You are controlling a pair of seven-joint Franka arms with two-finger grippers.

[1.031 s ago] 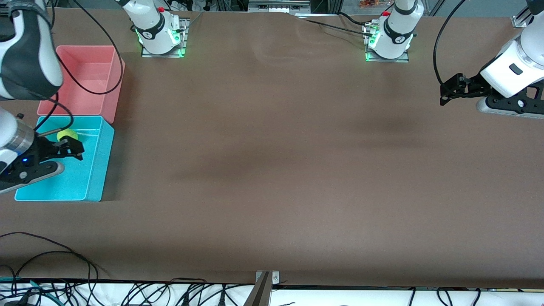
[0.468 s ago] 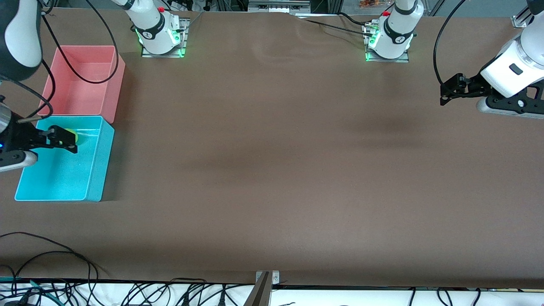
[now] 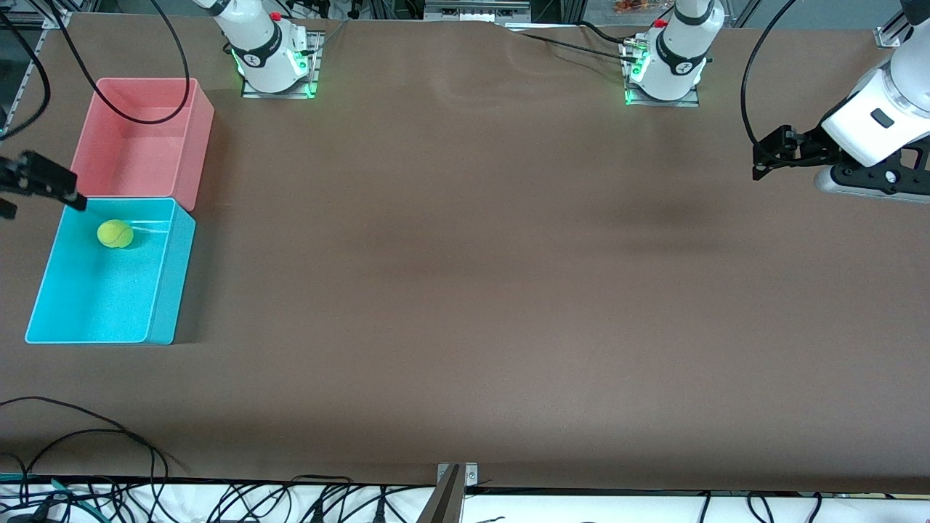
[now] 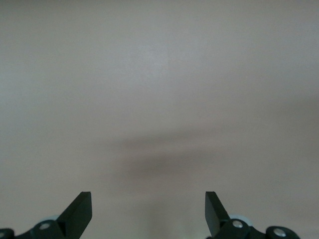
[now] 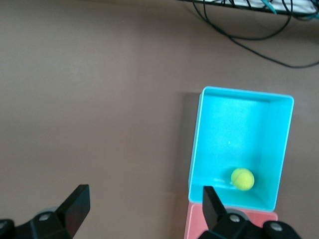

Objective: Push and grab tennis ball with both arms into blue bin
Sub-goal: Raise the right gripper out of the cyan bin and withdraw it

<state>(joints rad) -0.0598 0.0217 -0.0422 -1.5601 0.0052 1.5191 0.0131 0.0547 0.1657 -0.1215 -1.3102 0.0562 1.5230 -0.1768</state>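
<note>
Ball delivered, right claw [image 3: 29, 185] pulled clear.
The tennis ball [image 3: 115, 234] rests in the blue bin [image 3: 161, 316]; the right claw, open, has lifted away; the left claw [image 3: 774, 156], open, waits above the bench's other end.

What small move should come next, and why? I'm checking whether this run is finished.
Probably just let the right gripper pull clear. The tennis ball already lies in the blue bin, beside the pink bin, and both grippers are open and empty. The left gripper waits over bare table.
</note>
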